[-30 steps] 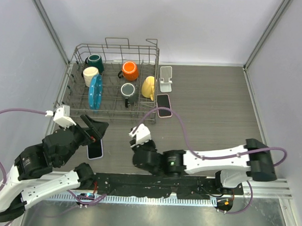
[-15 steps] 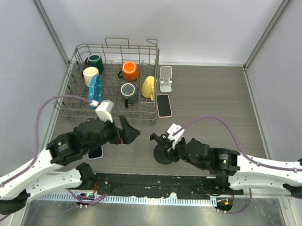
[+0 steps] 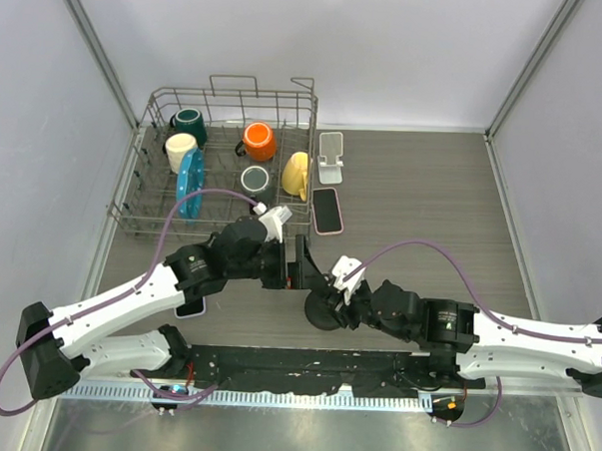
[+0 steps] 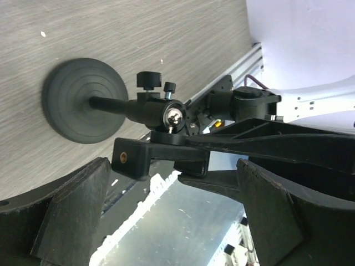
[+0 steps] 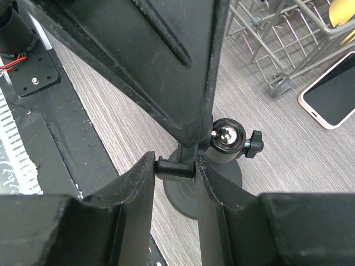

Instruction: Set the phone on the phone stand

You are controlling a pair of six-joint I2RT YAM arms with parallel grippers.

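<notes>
Top external view: the right gripper (image 3: pixel 340 287) is clamped on the bracket of the black ball-head phone stand (image 3: pixel 320 309) near the table's (image 3: pixel 432 191) front edge, and it partly hides the stand's round base. The left gripper (image 3: pixel 297 266), jaws spread wide, hangs just beside the stand (holding nothing). A pink-edged phone (image 3: pixel 327 209) lies by the dish rack's (image 3: pixel 156 107) right front corner. Another phone (image 3: pixel 190 306) is mostly covered by the left arm.
</notes>
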